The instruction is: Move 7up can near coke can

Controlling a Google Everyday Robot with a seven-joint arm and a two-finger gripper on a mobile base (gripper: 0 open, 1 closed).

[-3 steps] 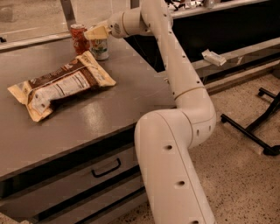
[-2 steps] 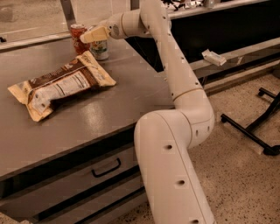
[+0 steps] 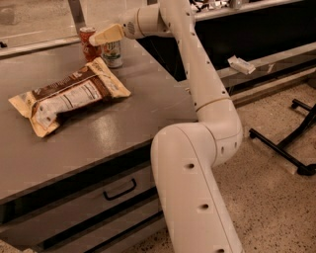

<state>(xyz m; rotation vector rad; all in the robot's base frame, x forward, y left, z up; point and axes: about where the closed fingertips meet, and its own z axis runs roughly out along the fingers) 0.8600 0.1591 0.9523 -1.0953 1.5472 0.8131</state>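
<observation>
Camera view: 7up can (image 3: 113, 54) and gripper (image 3: 101, 37) are seen unmoved just beside the coke can (image 3: 87, 42); grip is open.

A grey table (image 3: 148, 113) with a dull sheen filled the left side, with drawers (image 3: 74, 207) and a dark handle (image 3: 119, 190) under its front edge and an upright metal post (image 3: 76, 15) beyond its far edge, where the gripper (image 3: 98, 39) hung. Off the table's right edge lay a speckled floor (image 3: 266, 197) carrying the black legs of a stand (image 3: 286, 148). A dark, low counter (image 3: 256, 29) ran behind the far right corner.
</observation>
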